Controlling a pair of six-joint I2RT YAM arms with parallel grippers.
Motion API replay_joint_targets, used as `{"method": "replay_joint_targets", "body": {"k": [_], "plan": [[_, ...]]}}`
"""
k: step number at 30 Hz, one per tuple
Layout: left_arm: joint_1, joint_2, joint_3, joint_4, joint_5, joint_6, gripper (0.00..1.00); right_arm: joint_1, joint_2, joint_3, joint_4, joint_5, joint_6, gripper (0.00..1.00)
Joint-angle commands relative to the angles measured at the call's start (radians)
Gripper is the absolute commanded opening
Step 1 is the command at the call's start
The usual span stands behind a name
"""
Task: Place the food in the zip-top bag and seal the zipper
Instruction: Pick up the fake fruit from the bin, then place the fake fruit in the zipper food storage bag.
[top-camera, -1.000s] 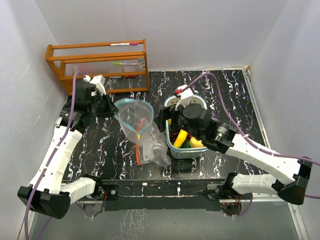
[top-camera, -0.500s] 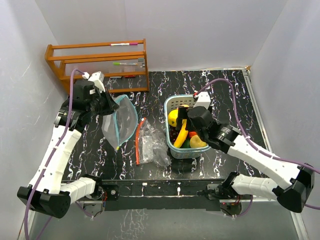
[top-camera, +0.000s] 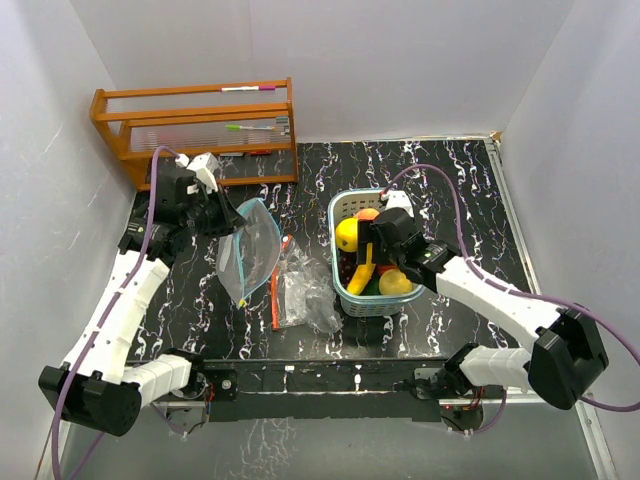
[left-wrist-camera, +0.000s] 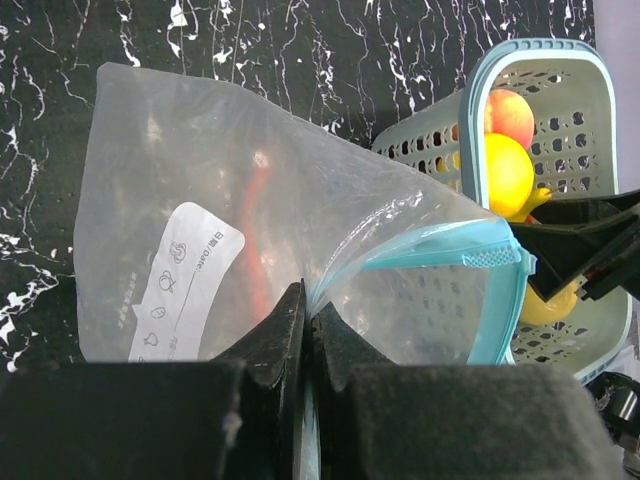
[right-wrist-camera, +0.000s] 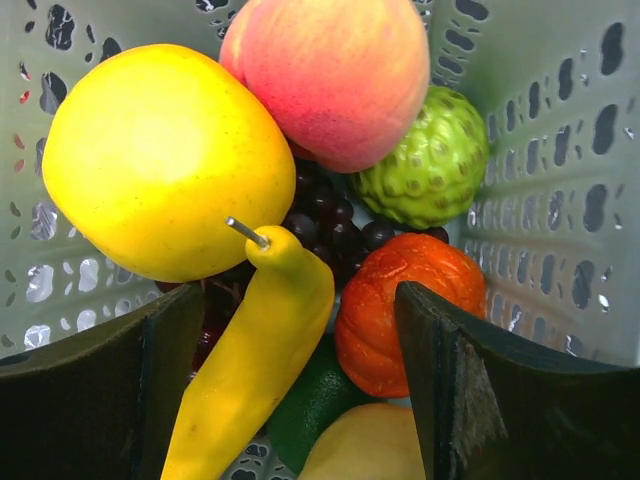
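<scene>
While the right jaws stand wide, the banana (right-wrist-camera: 250, 370) lies between them.

banana (right-wrist-camera: 255, 370): bottom end cut off by edge | grapes (right-wrist-camera: 335, 225): partly hidden under banana | bag (left-wrist-camera: 200, 200): bottom hidden behind left gripper (left-wrist-camera: 305, 300) | basket (right-wrist-camera: 560, 150): rim out of picture

Tabletop (top-camera: 440, 170): black, white marble veining, slight gloss.
Walls: plain white panels at back (top-camera: 400, 60), left (top-camera: 50, 150), right (top-camera: 580, 150); close table in on three sides.
Wooden rack (top-camera: 195, 130): orange-brown, open rails, back left corner by back wall.
Pink-tipped pen (top-camera: 248, 89) on rack top rail; green pen (top-camera: 245, 127) on tier below.
Light: even, soft shadows.
</scene>
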Motion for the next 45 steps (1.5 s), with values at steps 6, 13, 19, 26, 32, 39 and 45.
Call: {"method": "replay_joint_targets", "body": {"k": [6,13,19,26,32,39,45], "plan": [[0.008,-0.006,-0.038,0.044,0.056,-0.018,0.00,-0.024,0.082,-0.003,0.154,-0.062,-0.056,0.38],[0.006,-0.003,-0.037,0.045,0.058,-0.017,0.00,-0.025,-0.020,0.019,0.086,-0.055,-0.030,0.08],[0.007,0.012,-0.043,0.052,0.054,-0.017,0.00,-0.023,-0.165,0.195,-0.038,-0.144,-0.031,0.08],[0.007,0.044,-0.048,0.063,0.053,-0.017,0.00,-0.025,-0.221,0.312,0.027,-0.406,-0.054,0.08],[0.007,0.067,-0.041,0.063,0.075,-0.019,0.00,0.027,-0.159,0.298,0.270,-0.580,-0.024,0.08],[0.007,0.065,-0.033,0.060,0.092,-0.026,0.00,0.254,0.039,0.387,0.399,-0.431,-0.070,0.08],[0.007,0.050,-0.046,0.065,0.108,-0.031,0.00,0.270,0.111,0.352,0.596,-0.363,0.009,0.08]]}}
